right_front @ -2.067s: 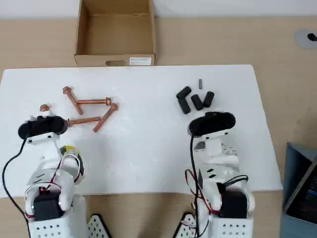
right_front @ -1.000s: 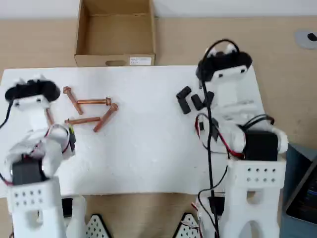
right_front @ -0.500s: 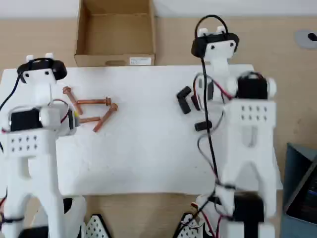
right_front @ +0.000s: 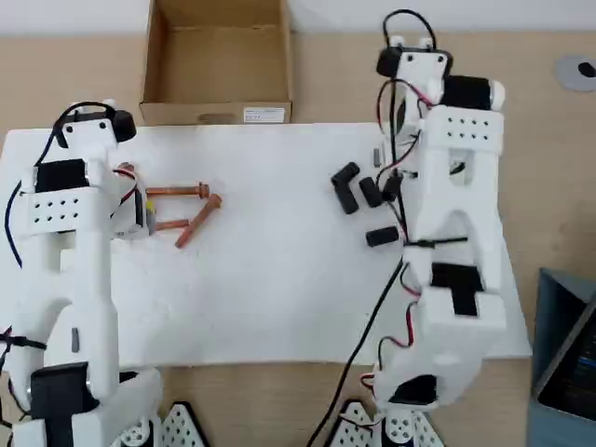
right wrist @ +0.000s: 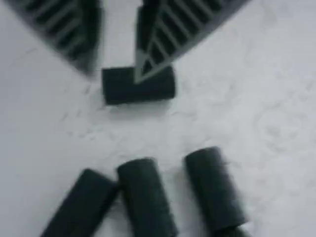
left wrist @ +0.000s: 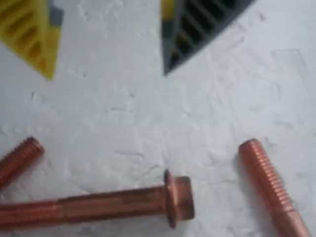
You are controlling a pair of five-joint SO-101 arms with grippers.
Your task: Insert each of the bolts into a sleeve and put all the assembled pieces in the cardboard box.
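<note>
One cardboard box [right_front: 216,113] and one white foam sheet [right_front: 279,298]. Two robot arms: left arm [right_front: 70,214], right arm [right_front: 456,177]. Four copper bolts can be counted: level bolt [right_front: 175,191], slanted bolt [right_front: 198,221], part-hidden bolt [right_front: 168,224], one more showing its end by the left arm. Four black sleeves: upper sleeve [right_front: 345,173], left sleeve [right_front: 346,198], middle sleeve [right_front: 371,192], lone sleeve [right_front: 382,236]; a fifth behind the right arm cannot be confirmed

Robotics lab or maker workbench, by look of it.
- Two white printed-plastic arms, left arm [right_front: 65,214] and right arm [right_front: 456,186], side by side.
- Loose exposed wiring [right_front: 366,333].
- Tan wood-tone surface [right_front: 74,84], with white foam sheet [right_front: 279,298] as work mat.
- Copper bolts [right_front: 177,191], black sleeves [right_front: 345,175] and cardboard box [right_front: 216,114] set out as test parts.
- Grey-blue bin [right_front: 568,354] at edge.
</note>
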